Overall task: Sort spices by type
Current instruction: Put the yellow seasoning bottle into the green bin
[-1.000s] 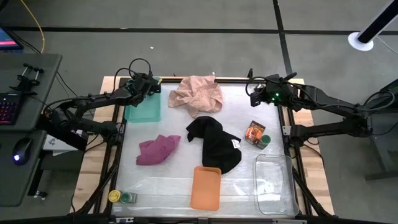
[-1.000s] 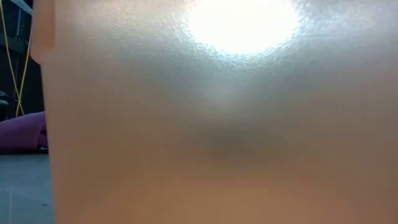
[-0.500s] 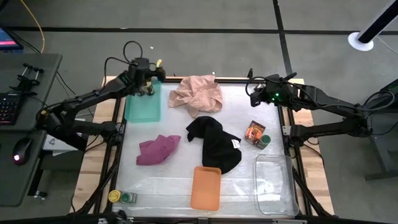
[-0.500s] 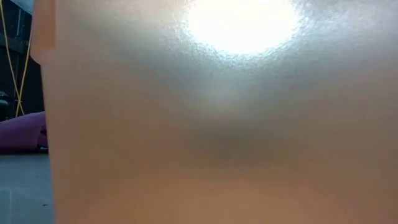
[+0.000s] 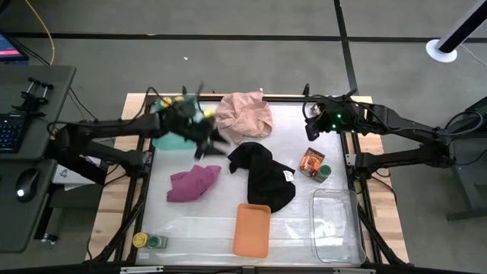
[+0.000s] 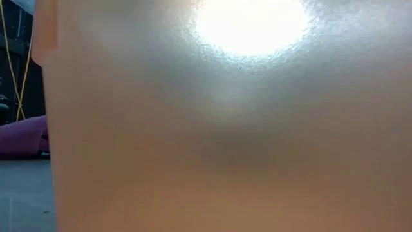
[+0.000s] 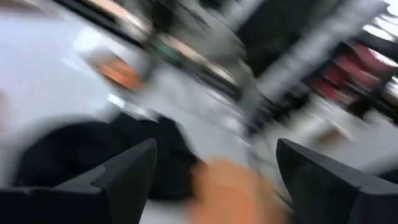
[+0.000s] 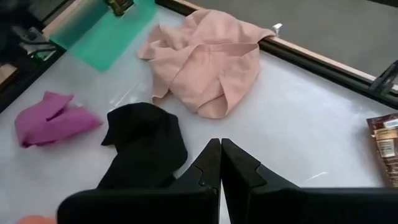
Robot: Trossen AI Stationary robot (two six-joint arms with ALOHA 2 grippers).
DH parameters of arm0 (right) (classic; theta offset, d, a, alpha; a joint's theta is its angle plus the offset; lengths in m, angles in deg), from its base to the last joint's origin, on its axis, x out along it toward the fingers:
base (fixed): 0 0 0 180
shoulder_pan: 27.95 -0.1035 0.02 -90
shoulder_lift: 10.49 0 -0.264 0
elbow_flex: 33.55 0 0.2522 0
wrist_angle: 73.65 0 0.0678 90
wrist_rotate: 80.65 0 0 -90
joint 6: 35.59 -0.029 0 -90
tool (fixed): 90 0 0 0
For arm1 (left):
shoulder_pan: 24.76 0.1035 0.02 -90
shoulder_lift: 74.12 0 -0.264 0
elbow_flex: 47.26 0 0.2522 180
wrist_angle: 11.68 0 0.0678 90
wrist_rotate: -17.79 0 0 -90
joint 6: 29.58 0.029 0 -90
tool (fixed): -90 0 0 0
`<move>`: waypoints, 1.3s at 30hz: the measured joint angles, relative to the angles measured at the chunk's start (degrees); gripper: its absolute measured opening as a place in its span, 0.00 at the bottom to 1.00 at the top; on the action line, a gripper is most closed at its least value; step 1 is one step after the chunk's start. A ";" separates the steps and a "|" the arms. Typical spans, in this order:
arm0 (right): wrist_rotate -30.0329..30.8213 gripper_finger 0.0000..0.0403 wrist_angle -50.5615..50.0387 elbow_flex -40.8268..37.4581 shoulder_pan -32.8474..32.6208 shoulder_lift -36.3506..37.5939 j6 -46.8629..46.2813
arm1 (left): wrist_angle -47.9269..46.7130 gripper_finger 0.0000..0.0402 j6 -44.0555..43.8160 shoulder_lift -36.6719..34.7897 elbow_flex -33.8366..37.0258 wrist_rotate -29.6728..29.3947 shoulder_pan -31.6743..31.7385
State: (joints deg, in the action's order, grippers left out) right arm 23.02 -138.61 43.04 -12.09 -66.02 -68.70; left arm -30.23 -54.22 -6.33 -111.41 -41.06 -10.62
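An orange-brown packet [image 5: 310,161] lies flat by the table's right edge, with a green-lidded jar [image 5: 325,172] standing beside it. A yellow-lidded jar [image 5: 140,240] and a green-lidded jar [image 5: 156,242] stand at the near left corner. In the right wrist view another small jar [image 8: 119,6] stands at the far end of the green tray [image 8: 99,34]. My left gripper [image 5: 209,141] is blurred in mid-air between the green tray [image 5: 169,135] and the black cloth [image 5: 262,175]; its fingers [image 7: 124,171] stand wide open with nothing between them. My right gripper [image 8: 221,146] is shut and waits at the far right [image 5: 310,129].
A pale pink cloth [image 5: 242,116] lies at the far middle and a magenta cloth [image 5: 192,183] left of centre. An orange tray [image 5: 253,228] and a clear tray [image 5: 335,224] sit along the near edge. The orange tray fills the low view [image 6: 225,129].
My left gripper rose from the far end of the green tray at the far left corner. It then swung fast toward the table's middle and a little toward the near edge. It now shows blurred beside the black cloth. The right arm moved only slightly.
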 joint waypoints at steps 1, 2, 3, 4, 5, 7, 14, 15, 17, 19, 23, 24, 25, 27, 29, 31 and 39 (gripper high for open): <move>0.50 0.00 0.03 0.00 0.00 0.00 0.01 | -1.28 0.76 -1.22 -0.11 -0.03 0.63 -2.69; 1.16 0.00 0.16 -0.01 0.00 0.00 0.08 | -3.53 0.74 -2.31 -0.47 -0.04 0.65 -5.30; 1.74 0.00 0.47 -0.02 0.00 0.00 0.16 | -6.56 0.71 -3.43 -0.85 -0.02 0.46 -8.17; 2.49 0.00 0.87 -0.02 0.00 0.00 0.16 | -9.47 0.68 -4.54 -1.27 -0.02 0.22 -10.88; 2.78 0.00 1.23 -0.02 0.00 0.00 0.16 | -12.45 0.66 -5.89 -1.65 -0.02 -0.16 -13.59; 2.86 0.00 2.00 -0.02 0.00 0.00 0.16 | -19.33 0.60 -9.11 -2.31 -0.02 -0.65 -19.07; 2.85 0.00 2.64 -0.02 0.00 0.00 1.91 | -28.86 0.50 -24.25 -3.07 -0.02 -0.03 -40.37; 2.86 0.00 2.64 -0.02 0.00 0.00 2.40 | -28.59 0.50 -26.68 -3.05 -0.02 0.08 -43.51; 2.86 0.00 2.64 -0.02 0.00 0.00 3.53 | -28.46 0.50 -31.71 -3.07 -0.09 -0.19 -49.29; 2.86 0.00 2.67 -0.02 0.00 0.00 4.73 | -30.14 0.49 -37.96 -2.94 -0.09 -0.98 -54.13; 2.86 0.00 3.25 -0.02 0.00 0.00 6.97 | -31.33 0.40 -50.05 -2.94 -0.32 -3.64 -61.17; 2.85 0.00 3.57 -0.02 0.00 0.00 7.51 | -31.34 0.35 -51.66 -2.94 -0.84 -4.49 -62.61; 2.73 0.00 3.89 -0.02 0.00 0.00 7.65 | -31.32 0.29 -52.69 -2.94 -1.56 -5.39 -63.88; 1.97 0.00 4.39 -0.02 0.00 0.00 7.68 | -31.24 0.14 -53.19 -3.00 -2.75 -6.78 -65.98; 0.75 0.00 4.63 -0.02 0.00 0.00 7.67 | -31.99 0.04 -53.52 -2.99 -2.93 -7.31 -67.70; -0.54 0.00 4.79 -0.02 0.00 0.00 7.45 | -33.37 0.03 -53.19 -2.75 -2.89 -7.83 -69.41; -1.27 0.00 5.18 -0.02 -0.15 0.00 4.64 | -42.40 0.00 -40.08 1.81 -2.91 -11.35 -72.77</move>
State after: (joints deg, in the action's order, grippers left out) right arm 21.76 -133.43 43.02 -12.24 -66.02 -64.06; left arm -72.63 -94.30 -4.52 -114.32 -52.41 -83.39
